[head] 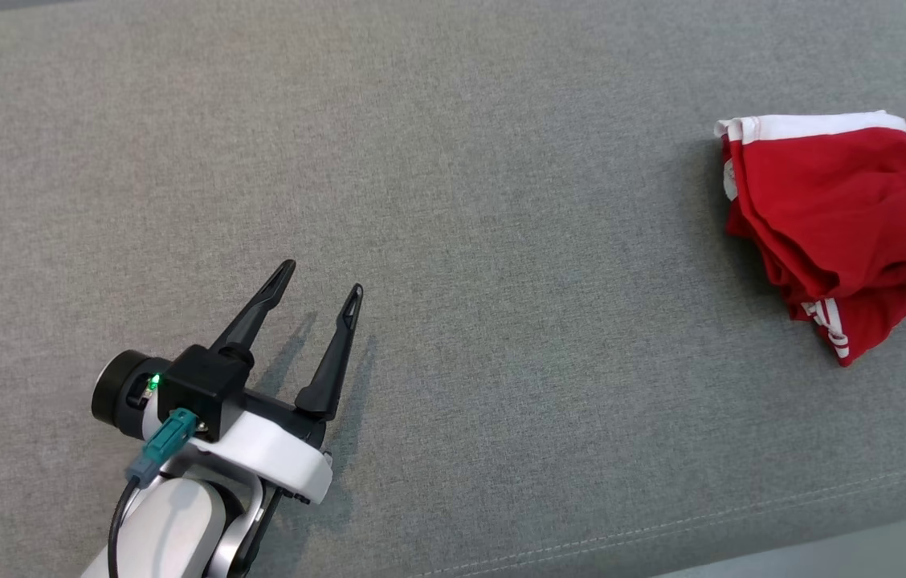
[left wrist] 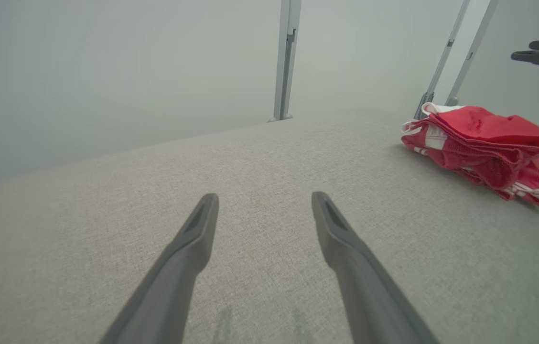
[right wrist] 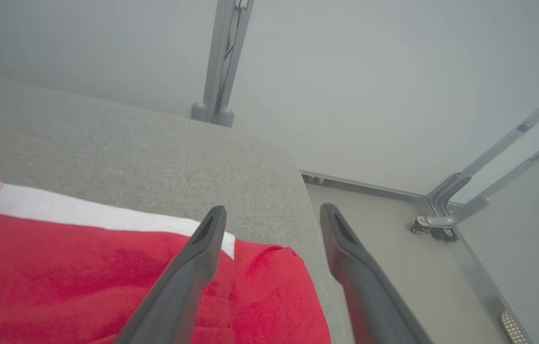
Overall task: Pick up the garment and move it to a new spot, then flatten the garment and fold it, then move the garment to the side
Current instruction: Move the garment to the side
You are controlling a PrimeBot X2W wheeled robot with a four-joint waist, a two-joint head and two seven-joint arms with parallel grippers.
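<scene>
Grey cushion bears folded red garment (white trim); left jaws wide; right jaws wide above garment.

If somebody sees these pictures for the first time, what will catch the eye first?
The bright red fabric garment with white trim stands out, lying bunched near the right edge of the grey cloth-covered surface. The dark two-fingered left end effector sits open at the head view's lower left, well apart from it. The right end effector hangs open over the garment.
</scene>
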